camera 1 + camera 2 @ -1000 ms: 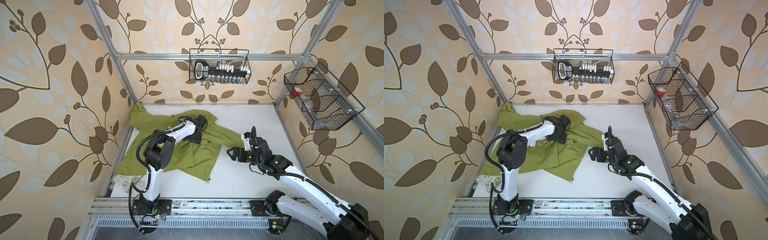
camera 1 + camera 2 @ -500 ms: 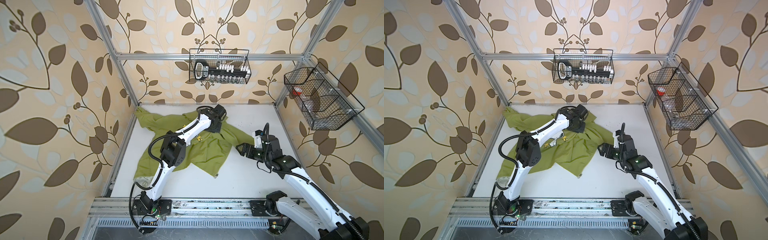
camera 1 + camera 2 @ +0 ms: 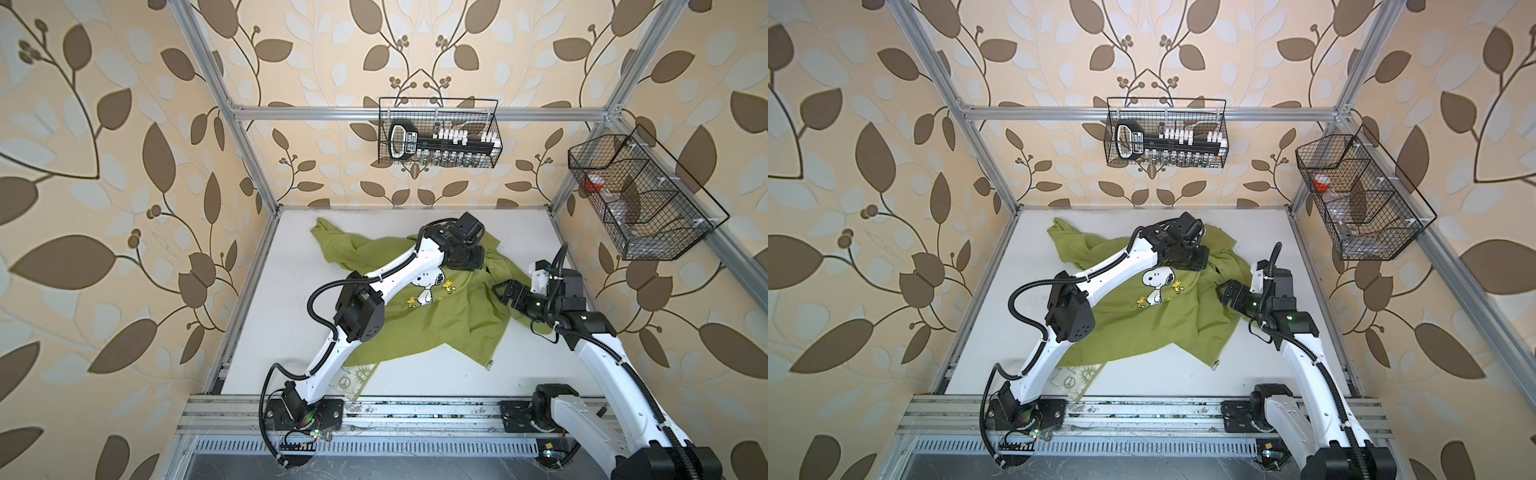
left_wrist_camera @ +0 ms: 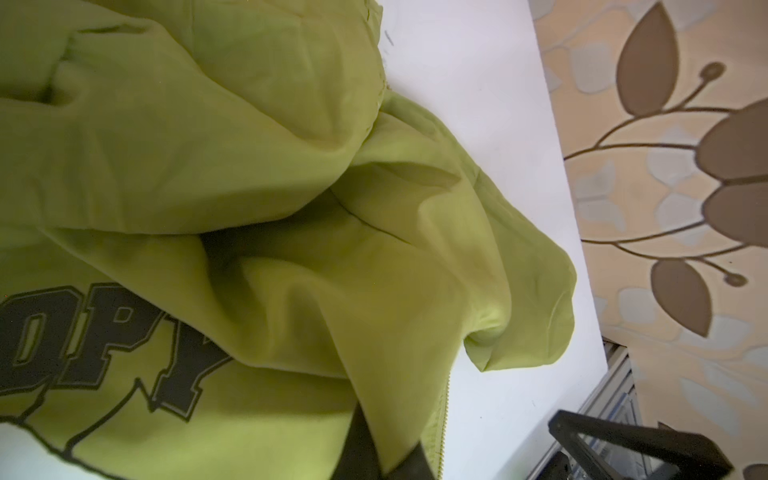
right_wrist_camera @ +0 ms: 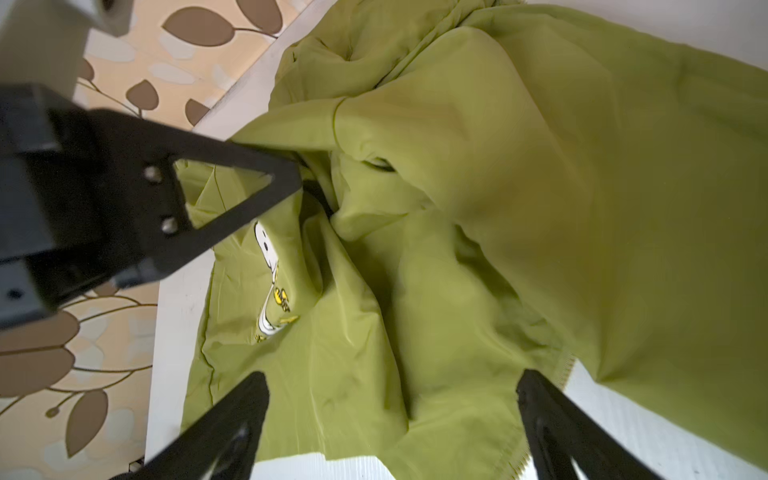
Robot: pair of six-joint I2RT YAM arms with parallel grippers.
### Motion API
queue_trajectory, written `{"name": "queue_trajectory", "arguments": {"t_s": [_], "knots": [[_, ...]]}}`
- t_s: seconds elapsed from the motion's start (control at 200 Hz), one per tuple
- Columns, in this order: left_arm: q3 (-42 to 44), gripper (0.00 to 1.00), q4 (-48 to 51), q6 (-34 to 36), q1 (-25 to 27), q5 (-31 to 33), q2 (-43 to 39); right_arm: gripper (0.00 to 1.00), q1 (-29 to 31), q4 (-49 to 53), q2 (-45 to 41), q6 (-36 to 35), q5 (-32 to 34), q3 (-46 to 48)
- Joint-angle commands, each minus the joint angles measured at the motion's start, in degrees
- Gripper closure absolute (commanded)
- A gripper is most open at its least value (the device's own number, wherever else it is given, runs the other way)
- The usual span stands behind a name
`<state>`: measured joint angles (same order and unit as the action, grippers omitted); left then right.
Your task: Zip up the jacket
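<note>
The lime-green jacket [image 3: 436,328] [image 3: 1163,328] lies crumpled on the white table, its Snoopy print [image 3: 428,282] facing up. My left gripper [image 3: 471,259] [image 3: 1196,257] is near the back, shut on a fold of the jacket's front edge [image 4: 386,457]. The pale zipper teeth [image 4: 446,399] run just beside that fold. My right gripper [image 3: 500,291] [image 3: 1223,291] stands open over the jacket's right side. Its fingers straddle loose fabric [image 5: 392,386] next to another zipper edge [image 5: 563,370]. A zipper end [image 3: 489,365] lies at the front right corner.
White printed lining [image 3: 353,376] pokes out near the left arm's base. A wire basket [image 3: 438,133] hangs on the back wall and another [image 3: 640,199] on the right wall. The aluminium rail [image 3: 415,411] borders the table's front edge.
My left gripper shut on the jacket and dragged it toward the back right, uncovering the Snoopy print. The right gripper moved right and back, staying open.
</note>
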<state>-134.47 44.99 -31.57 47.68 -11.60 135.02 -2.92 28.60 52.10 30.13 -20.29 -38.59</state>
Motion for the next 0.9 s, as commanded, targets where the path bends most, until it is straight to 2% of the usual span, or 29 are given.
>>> {"name": "queue_trajectory", "arguments": {"t_s": [0.0,0.11,0.12,0.155,0.185,0.245,0.305,0.385,0.495,0.5,0.51,0.525,0.635,0.71,0.895], "knots": [[0.61,1.00,0.68,0.88,-0.95,2.03,-9.85,0.06,-2.15,0.84,1.28,-0.86,-3.18,-3.01],[8.38,1.00,3.38,2.08,-3.21,6.71,-15.15,0.07,-2.44,-0.32,3.02,-0.03,-3.47,-4.21],[9.26,0.97,3.49,2.14,-3.45,7.08,-15.62,0.07,-2.44,-0.48,3.19,0.16,-3.55,-4.26],[12.22,0.73,4.03,2.28,-4.12,8.96,-17.51,0.08,-2.45,-1.01,3.64,0.46,-3.78,-4.53],[14.64,0.57,4.49,2.63,-4.49,10.60,-18.96,0.08,-2.45,-1.51,3.91,0.91,-3.89,-4.77],[19.82,0.37,5.00,3.56,-4.54,13.11,-21.80,0.08,-2.48,-2.54,4.78,1.59,-3.90,-5.31],[24.70,0.30,4.87,3.39,-4.36,13.63,-25.01,0.08,-2.44,-3.42,6.16,2.10,-3.32,-6.36],[32.78,0.26,2.89,1.63,-3.21,14.71,-29.90,0.09,-2.44,-4.16,9.01,2.39,-2.30,-8.40],[42.86,0.19,-1.66,-1.64,1.15,16.20,-35.16,0.09,-2.47,-4.91,13.41,2.48,-0.45,-11.78],[43.27,0.18,-1.84,-1.74,1.34,16.31,-35.26,0.09,-2.45,-4.98,13.61,2.52,-0.41,-11.99],[43.84,0.06,-2.08,-2.02,1.89,16.60,-35.55,0.09,-2.45,-5.03,13.99,2.58,-0.24,-12.27],[44.64,0.02,-2.40,-2.53,2.54,16.94,-35.83,0.09,-2.44,-5.09,14.57,2.57,0.00,-12.76],[47.83,0.01,-5.71,-6.69,6.76,17.53,-35.33,0.09,-2.28,-5.66,18.42,2.74,0.60,-15.71],[46.67,0.01,-5.62,-8.46,9.39,19.50,-32.03,0.09,-1.84,-5.47,20.37,2.36,1.17,-17.18],[33.05,0.01,2.87,-7.82,14.65,25.03,-17.70,0.07,-1.63,-3.71,21.99,0.27,2.44,-18.45]]}}
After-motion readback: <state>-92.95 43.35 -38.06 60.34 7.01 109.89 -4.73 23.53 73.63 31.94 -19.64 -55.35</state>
